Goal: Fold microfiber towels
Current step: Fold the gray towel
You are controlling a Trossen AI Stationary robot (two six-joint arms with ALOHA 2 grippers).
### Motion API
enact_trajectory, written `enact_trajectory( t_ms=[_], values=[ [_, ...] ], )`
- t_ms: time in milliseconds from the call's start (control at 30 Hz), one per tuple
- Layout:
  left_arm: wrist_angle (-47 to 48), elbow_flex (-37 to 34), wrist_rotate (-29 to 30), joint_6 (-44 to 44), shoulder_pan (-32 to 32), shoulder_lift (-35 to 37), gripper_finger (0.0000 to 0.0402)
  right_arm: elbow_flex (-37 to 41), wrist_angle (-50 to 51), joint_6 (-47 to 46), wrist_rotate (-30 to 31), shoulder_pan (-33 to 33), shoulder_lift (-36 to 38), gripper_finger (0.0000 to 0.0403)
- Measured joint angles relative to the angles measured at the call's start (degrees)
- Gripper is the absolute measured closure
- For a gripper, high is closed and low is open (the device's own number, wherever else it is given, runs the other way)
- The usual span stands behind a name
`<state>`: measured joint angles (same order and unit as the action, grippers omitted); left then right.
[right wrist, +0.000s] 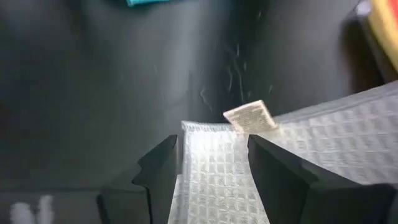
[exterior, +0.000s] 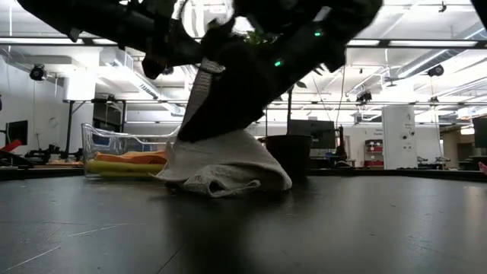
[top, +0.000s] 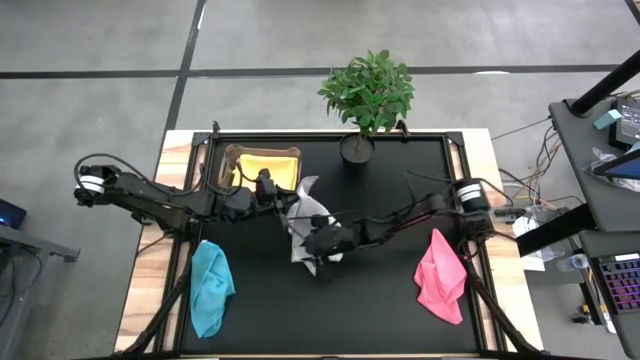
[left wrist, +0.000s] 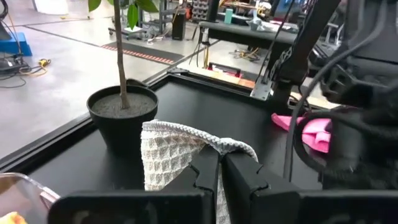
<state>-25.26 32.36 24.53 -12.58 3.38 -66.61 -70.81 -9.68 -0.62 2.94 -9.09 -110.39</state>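
The white-grey waffle towel (top: pixel 305 215) is at the table's middle, its top drawn up toward my left gripper (top: pixel 272 192), which is shut on it. Its lower part lies heaped on the black mat (exterior: pixel 228 173). My right gripper (top: pixel 318 250) is low over the heap, open, its fingers (right wrist: pixel 158 171) standing on either side of a towel edge (right wrist: pixel 214 168) next to a small label (right wrist: pixel 250 117). A teal towel (top: pixel 210 288) lies flat near left, a pink towel (top: pixel 440 275) near right. Yellow (top: pixel 268 168) and orange (exterior: pixel 137 157) towels lie in the clear box. My left gripper pinches the towel's hemmed upper edge (left wrist: pixel 205 140) between its two shut fingers, coming in nearly level from the table's left. That part is lifted; the cloth hangs slack below it, its lower part on the table. My right gripper: I cannot tell whether its fingers touch the cloth between them.
A clear plastic box (top: pixel 230 150) stands at the far left of the mat. A potted plant (top: pixel 357 148) stands at the far middle, close behind the lifted towel. The mat's raised frame (top: pixel 455 150) runs round the work area.
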Motion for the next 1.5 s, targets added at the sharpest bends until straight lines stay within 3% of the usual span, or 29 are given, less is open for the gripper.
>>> enact_trajectory(
  t_ms=[300,767,900,1100,1300,1500],
  values=[
    [2.6,-0.1,-0.1,0.0,0.0,0.0,0.0402,-11.9,11.4,0.4,4.2,-0.9,-9.4,0.0220],
    [2.8,-0.1,-0.2,0.0,0.0,0.0,0.0402,-13.3,12.0,-1.2,4.2,-1.4,-13.0,0.0225],
    [3.4,-0.1,-0.2,0.0,0.0,0.0,0.0402,-13.4,12.6,-1.3,4.2,-1.4,-13.5,0.0265],
    [3.8,-0.1,-0.2,0.0,0.0,0.0,0.0402,-13.5,13.0,0.7,4.0,-1.6,-13.4,0.0380],
    [6.9,-0.1,-0.2,1.2,0.0,1.9,0.0402,-12.9,16.9,3.6,5.2,-2.7,-9.2,0.0393],
    [16.0,1.4,-2.9,1.2,0.0,8.5,0.0401,-12.8,25.0,5.2,4.7,-4.1,1.6,0.0394]
  ],
)
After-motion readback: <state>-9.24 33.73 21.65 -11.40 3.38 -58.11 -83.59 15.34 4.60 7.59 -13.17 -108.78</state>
